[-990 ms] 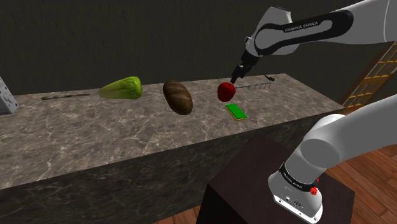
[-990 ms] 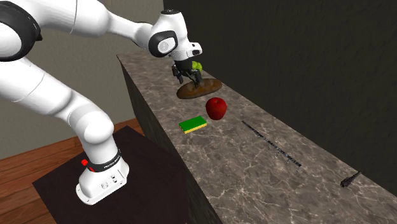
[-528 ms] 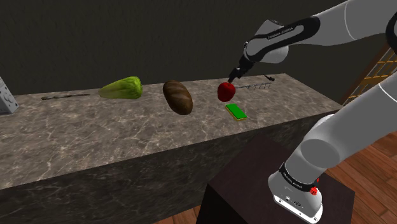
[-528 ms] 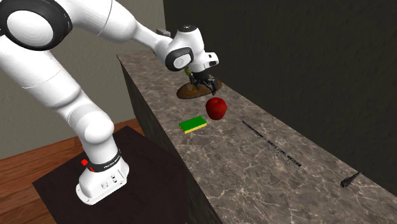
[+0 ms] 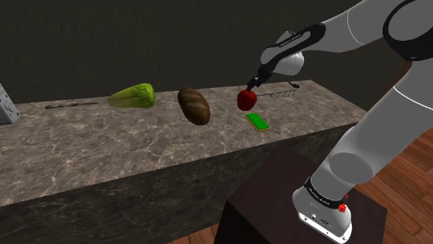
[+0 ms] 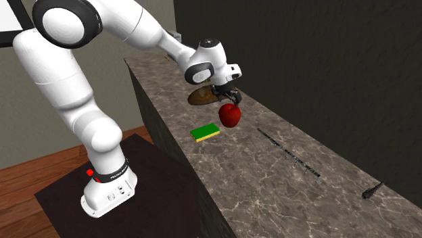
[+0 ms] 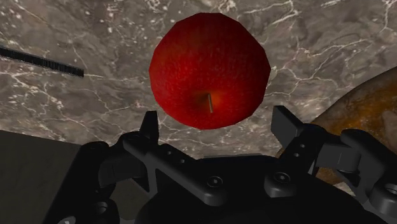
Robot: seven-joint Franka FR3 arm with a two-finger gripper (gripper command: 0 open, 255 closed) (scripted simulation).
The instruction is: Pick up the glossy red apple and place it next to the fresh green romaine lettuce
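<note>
Marble counter [image 5: 104, 152]: bears all items. Lettuce [image 5: 133, 96]: well apart from the apple [image 5: 245, 100]. Brown loaf [image 5: 194, 105]: between them. Apple: resting on the counter. Gripper [image 5: 251, 86]: just above the apple, fingers spread wide, grasping nothing.

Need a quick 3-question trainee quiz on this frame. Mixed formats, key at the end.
1. True or false: the gripper is shut on the red apple.
2. In the shoulder view, what lies between the apple and the green lettuce? A) a brown loaf B) a black rod C) a grater
3. Fill in: the flat pad beside the apple is ____ on top.
Key: 1 false, it is open above the apple; 2 A; 3 green.
</note>
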